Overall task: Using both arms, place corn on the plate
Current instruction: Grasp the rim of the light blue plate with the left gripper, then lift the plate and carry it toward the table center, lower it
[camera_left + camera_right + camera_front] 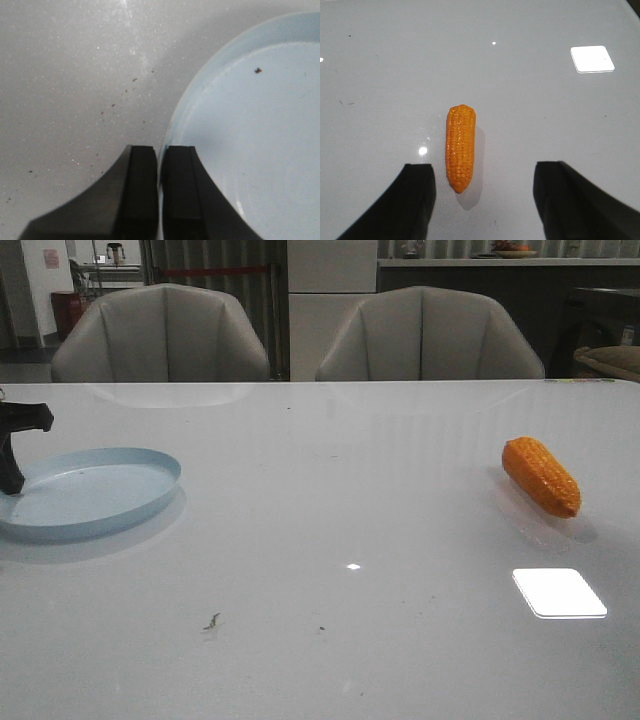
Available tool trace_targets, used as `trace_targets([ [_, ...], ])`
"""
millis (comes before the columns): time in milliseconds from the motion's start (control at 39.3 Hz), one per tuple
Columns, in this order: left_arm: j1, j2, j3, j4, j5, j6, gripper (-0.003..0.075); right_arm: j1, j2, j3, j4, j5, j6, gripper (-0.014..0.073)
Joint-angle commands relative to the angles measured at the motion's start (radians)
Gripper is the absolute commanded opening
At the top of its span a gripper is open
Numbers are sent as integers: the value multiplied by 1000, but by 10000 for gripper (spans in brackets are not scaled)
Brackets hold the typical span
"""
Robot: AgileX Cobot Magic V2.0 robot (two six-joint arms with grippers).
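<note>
An orange toy corn cob [541, 476] with bumpy kernel rows lies alone on the right side of a glossy white table [330, 540], well apart from the round, shallow, pale blue plate [90, 492] at the far left. The black left gripper [159, 170] has its jaws pinched narrow on the plate's rim, while the black right gripper [485, 195] is held high off to the side, tilted toward the corn, jaws wide. Judging by this, the right arm should descend centred, fingers straddling the cob's thick middle, then close gently
</note>
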Motion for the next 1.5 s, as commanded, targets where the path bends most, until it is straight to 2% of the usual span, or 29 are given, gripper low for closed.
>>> trace_targets([
  [0, 0, -55, -35, -17, -62, -11, 98, -1, -10, -32, -9, -76, -1, 530],
  [331, 0, -58, -171, -75, 8, -11, 94, -1, -10, -32, -9, -76, -1, 530],
  [636, -17, -58, -368, -327, 91, -11, 94, -1, -10, -32, -9, -76, -1, 530],
  [814, -86, -58, -436, -371, 101, -11, 94, -1, -10, -32, -9, -76, -1, 530],
  [1145, -270, -58, -440, -379, 95, -11, 94, -1, -10, -32, -9, -76, -1, 530],
  [1476, -356, -40, -440, -335, 132, -11, 94, -1, -10, -32, -9, -76, -1, 530],
])
